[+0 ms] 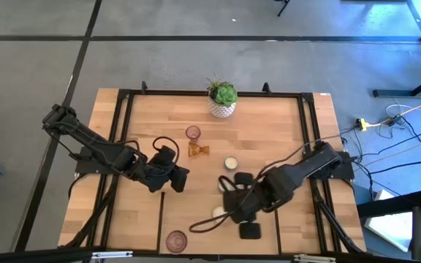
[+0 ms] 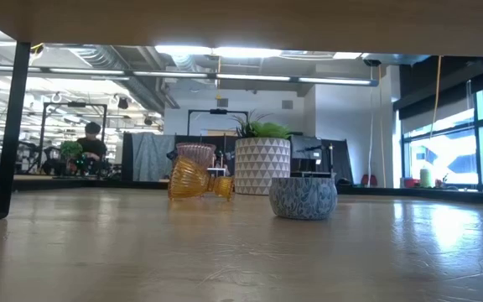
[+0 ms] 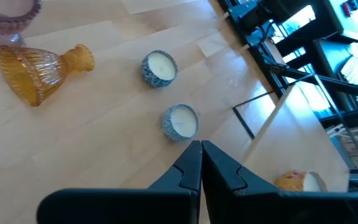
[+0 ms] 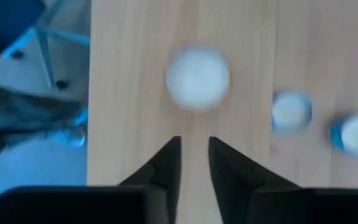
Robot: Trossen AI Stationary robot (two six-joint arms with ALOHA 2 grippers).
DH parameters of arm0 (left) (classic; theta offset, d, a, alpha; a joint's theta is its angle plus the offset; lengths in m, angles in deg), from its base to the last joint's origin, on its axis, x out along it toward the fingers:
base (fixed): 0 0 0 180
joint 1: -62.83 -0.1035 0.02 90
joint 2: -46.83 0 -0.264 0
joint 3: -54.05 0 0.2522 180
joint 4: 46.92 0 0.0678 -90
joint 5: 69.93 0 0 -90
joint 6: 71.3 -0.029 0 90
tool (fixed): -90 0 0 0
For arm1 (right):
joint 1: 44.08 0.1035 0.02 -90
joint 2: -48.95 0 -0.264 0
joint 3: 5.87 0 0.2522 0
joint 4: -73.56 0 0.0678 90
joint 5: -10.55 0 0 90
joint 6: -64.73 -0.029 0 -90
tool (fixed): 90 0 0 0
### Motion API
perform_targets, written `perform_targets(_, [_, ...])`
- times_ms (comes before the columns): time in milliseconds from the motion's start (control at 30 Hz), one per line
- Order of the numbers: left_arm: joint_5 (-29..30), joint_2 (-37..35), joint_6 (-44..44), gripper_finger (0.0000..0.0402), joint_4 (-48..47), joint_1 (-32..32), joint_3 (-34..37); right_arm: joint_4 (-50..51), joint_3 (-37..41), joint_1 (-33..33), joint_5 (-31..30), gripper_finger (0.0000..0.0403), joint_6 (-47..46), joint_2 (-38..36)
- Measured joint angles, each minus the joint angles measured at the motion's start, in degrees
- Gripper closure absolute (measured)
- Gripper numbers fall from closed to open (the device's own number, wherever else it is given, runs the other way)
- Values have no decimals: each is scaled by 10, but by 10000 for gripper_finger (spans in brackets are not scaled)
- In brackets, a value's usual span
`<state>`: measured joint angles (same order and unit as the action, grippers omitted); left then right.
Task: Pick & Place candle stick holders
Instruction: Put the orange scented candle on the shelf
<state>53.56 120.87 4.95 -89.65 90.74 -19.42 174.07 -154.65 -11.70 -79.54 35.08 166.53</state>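
Light wooden table carries a green plant in a white patterned pot at its far edge. Left gripper, fingers pressed together, and right gripper, fingers slightly parted and empty, hover nearer than the pot. Amber ribbed glass candle holder lies tipped near the pot; a blue-grey round holder sits nearby.

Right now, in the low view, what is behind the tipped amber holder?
Behind the amber holder stand a purplish-pink glass holder and, beside it, the white patterned plant pot. The pink holder's lower part is covered, so its base cannot be seen.
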Motion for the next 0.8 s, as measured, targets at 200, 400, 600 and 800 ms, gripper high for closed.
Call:
perform_targets(200, [7, 0, -13, 400, 9, 11, 0, 27, 7, 36, -11, 398, 15, -5])
perform_targets(400, [22, 0, -29, 400, 8, 22, 0, 32, 8, 47, -12, 400, 44, 43])
perform_targets(600, [26, 0, -72, 400, 8, 29, 0, 14, 7, 11, -31, 401, 18, 52])
perform_targets(800, [46, 0, -73, 400, 7, 49, 0, 32, 41, -30, 12, 402, 5, 55])
